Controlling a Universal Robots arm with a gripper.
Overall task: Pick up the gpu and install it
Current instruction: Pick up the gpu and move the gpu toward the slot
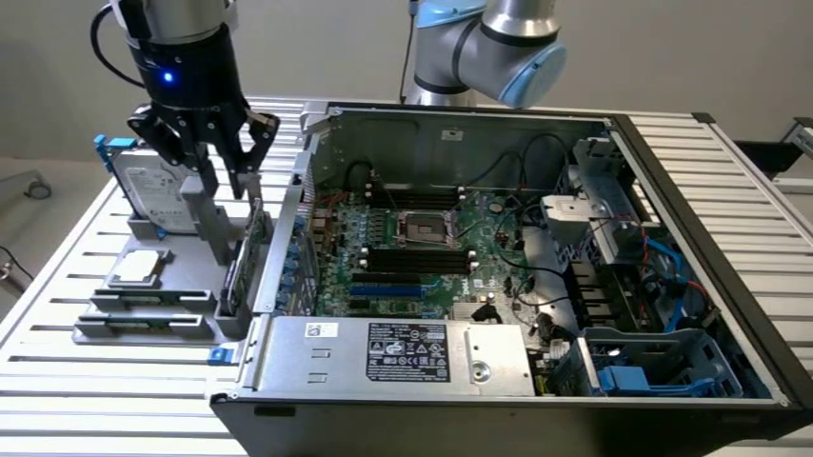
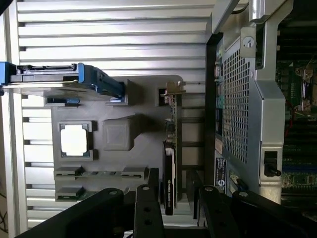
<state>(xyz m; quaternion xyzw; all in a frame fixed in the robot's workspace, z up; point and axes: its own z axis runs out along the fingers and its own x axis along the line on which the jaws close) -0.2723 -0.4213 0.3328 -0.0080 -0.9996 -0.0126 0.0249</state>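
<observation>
While I hover at the holder (image 1: 140,331), my pincer (image 1: 223,186) stands spread, empty, fingers flanking the gpu (image 2: 170,173) on edge beside the case (image 2: 247,99). This is the pick-up step, and I judge a grip needs square closing.

1. The exterior view looks down at a slant from above one long side of the case (image 1: 508,119). It stands far enough off to take in most of the table (image 1: 775,257) and the gripper (image 1: 219,176).
2. The wrist view looks straight down from close above the holder (image 2: 119,134), with the fingers (image 2: 146,213) in frame.
3. Both views share the holder, the drive (image 1: 152,195), the gpu (image 2: 169,168) and the case's near wall (image 2: 237,99).
</observation>
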